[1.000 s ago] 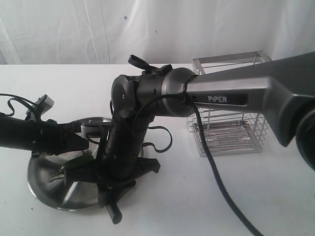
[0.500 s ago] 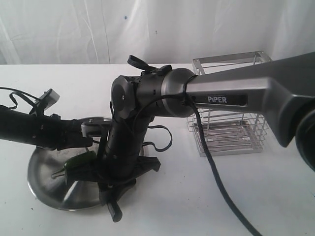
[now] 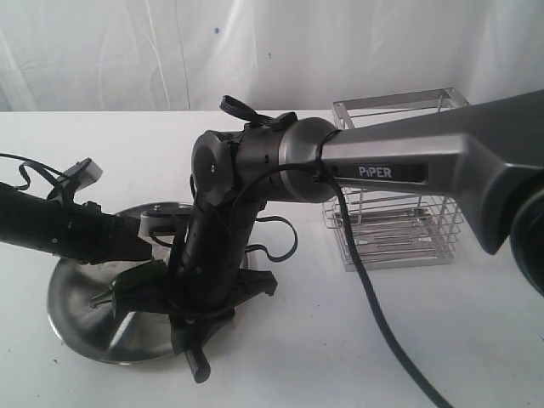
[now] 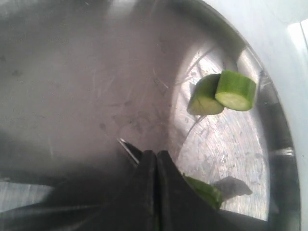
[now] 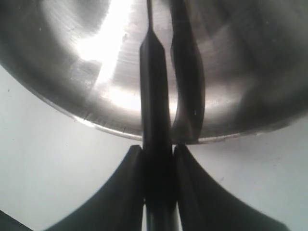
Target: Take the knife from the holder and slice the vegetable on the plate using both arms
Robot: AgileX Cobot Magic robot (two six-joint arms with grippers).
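Gripping knife [image 5: 155, 96], right gripper [image 5: 158, 151] at plate [image 5: 96, 122] rim; vegetable [image 4: 204, 190] beside closed left gripper [image 4: 156, 155].

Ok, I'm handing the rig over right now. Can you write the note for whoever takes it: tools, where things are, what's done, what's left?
Left tool: shut, low over the plate, right beside the vegetable. I cannot tell whether it pins the pod.
Right tool: shut on the knife, blade reaching over the plate.
Holder: right of the plate in the exterior view, knife out of it.
Done: knife fetched; two cut pieces lie on the plate.
Left: slice the rest of the pod.
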